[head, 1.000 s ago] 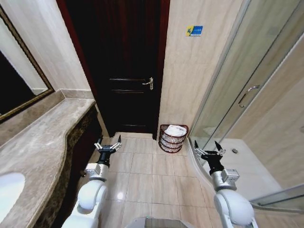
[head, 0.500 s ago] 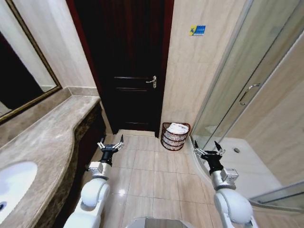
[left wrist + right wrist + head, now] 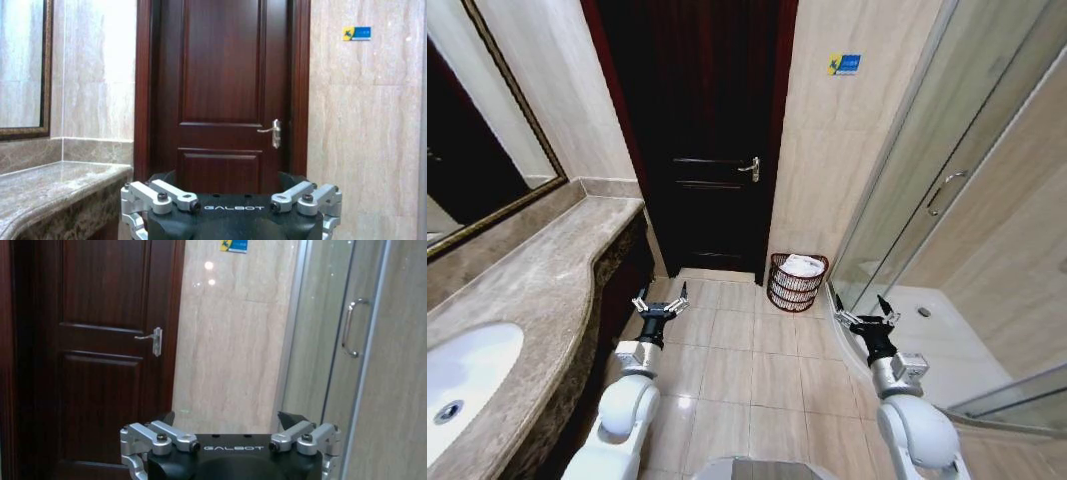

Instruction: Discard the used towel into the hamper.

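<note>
While I stood on the tiled floor (image 3: 757, 360) facing the door, a mirror (image 3: 472, 150) in a dark gilt frame hung at my far left above a marble counter (image 3: 537, 290), with a white sink (image 3: 467, 375) set into its near end. My left gripper (image 3: 659, 304) hung low beside the counter's front edge, its jaws spread wide and holding nothing. From the left wrist view the same gripper (image 3: 230, 192) showed the word "GALBOT" in pale letters on its black body.

Ahead of me the dark wooden door (image 3: 692, 130) was shut, its metal handle (image 3: 750, 168) on the right side. On the beige wall to the right of it was a small blue label (image 3: 845, 64) with a yellow mark; I could not read its writing in any view.

At the foot of that wall, just right of the door, stood the hamper (image 3: 796, 290), upright on the floor and well ahead of both my grippers. A white towel (image 3: 802, 265) lay inside it, showing above the rim.

My right gripper (image 3: 864, 313) hung low near the curved sill of the glass shower (image 3: 947, 210), jaws likewise wide and empty. In the right wrist view it (image 3: 230, 432) carried the same "GALBOT" lettering, and the shower's handle (image 3: 349, 327) stood beyond it.
</note>
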You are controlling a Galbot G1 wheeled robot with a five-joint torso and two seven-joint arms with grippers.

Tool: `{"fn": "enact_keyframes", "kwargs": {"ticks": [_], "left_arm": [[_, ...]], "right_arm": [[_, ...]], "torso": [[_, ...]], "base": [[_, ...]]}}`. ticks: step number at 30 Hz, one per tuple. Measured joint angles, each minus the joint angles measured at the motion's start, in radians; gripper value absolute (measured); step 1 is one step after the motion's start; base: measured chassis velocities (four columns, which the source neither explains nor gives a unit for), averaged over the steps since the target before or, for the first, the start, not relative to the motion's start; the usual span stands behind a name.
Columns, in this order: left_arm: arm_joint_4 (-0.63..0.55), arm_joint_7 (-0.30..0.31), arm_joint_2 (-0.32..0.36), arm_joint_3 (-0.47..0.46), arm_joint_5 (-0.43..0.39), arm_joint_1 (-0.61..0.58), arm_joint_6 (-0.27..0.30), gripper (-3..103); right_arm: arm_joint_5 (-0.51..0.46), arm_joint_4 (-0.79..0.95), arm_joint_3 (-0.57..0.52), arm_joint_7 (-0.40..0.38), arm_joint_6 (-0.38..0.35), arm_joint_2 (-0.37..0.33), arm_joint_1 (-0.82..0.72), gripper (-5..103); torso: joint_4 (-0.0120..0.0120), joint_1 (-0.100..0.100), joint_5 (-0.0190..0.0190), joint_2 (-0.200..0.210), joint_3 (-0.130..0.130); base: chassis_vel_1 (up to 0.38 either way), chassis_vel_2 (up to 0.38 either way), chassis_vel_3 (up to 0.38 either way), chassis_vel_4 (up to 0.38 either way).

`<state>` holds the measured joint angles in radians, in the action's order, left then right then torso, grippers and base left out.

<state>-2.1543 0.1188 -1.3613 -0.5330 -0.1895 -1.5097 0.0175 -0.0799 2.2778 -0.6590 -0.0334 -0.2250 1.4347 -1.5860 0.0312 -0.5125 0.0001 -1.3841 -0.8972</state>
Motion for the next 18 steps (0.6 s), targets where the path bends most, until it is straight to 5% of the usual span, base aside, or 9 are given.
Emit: {"fn": "enact_keyframes", "kwargs": {"ticks": [18], "left_arm": [[-0.022,0.001,-0.001,0.022,0.019,0.019,0.051,100]], "right_arm": [[-0.001,0.046,-0.011,-0.006,-0.007,0.007,-0.015,100]], "torso": [[0.0002,0.000,-0.0001,0.000,0.000]], "base": [[0.063,-0.069,-0.065,0.064]]}}
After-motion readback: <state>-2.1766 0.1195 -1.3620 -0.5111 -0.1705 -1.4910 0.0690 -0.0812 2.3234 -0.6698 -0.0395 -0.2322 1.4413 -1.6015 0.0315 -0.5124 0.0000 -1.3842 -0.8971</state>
